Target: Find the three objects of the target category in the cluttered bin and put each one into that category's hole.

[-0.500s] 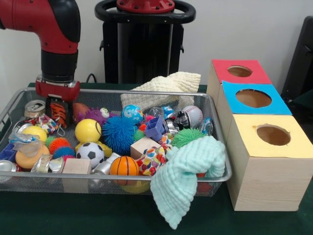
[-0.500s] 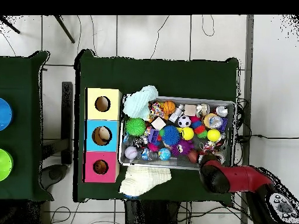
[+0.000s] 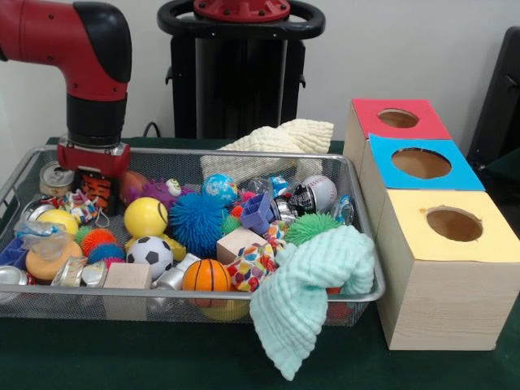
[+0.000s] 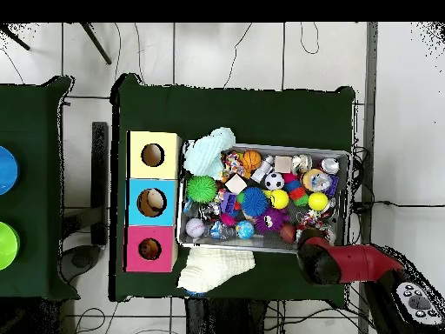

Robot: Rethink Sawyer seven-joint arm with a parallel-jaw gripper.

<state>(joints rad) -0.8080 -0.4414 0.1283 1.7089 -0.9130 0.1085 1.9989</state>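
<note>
Lowered slightly since half a second ago, claw [image 3: 97, 180] now lower over the far corner of the cluttered bin [image 3: 268, 298], with the orange black-striped toy [image 3: 98, 189] just beneath the red wrist; grip on it impossible to judge, fingers hidden. Sits on the green surface [image 4: 261, 113], beside three wooden boxes. Red-topped hole [image 3: 398, 118] farthest from camera, well apart from the toy. Mint cloth [image 3: 305, 296] draped over the near rim.

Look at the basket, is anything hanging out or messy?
Yes. A mint green cloth droops over the wire basket's front rim onto the table, and a cream cloth lies behind its back edge. Toys are heaped inside.
</note>
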